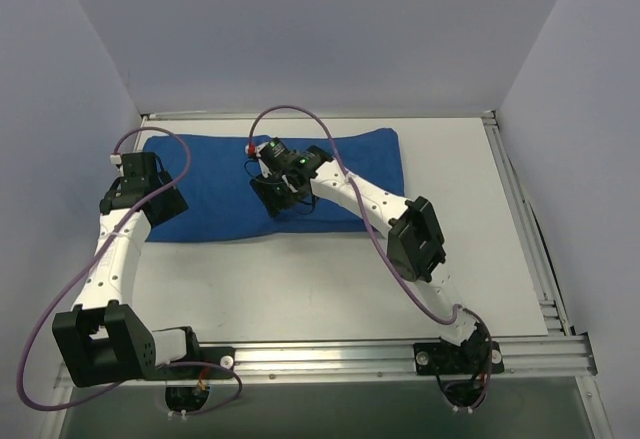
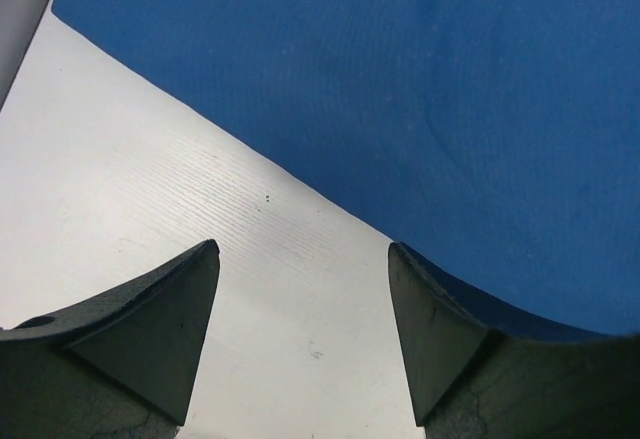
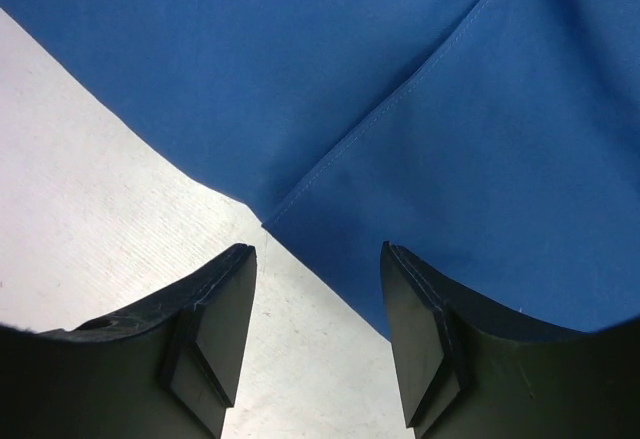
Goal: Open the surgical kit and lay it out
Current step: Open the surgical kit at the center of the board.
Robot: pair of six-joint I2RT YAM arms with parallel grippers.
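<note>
From above, the right arm [image 1: 372, 204] is covering the near middle of the blue wrap [image 1: 215, 181], and the left arm [image 1: 122, 244] is hiding its left end. Both wrist views are cutting the wrap off at their edges. Its folds are probably concealing whatever is lying inside.

**Both arms reach out, both grippers parted**

The left arm [image 1: 112, 259] rises from its base at the near left corner and runs forward along the left side, with its wrist turned inward. The left gripper [image 2: 302, 251] points downward, its fingers [image 2: 160, 329] spread wide. The right arm [image 1: 370, 204] leaves its near right base, bends sharply at the elbow and stretches diagonally forward and leftward towards the middle. The right gripper [image 3: 318, 251] also faces down, its jaws standing apart
</note>
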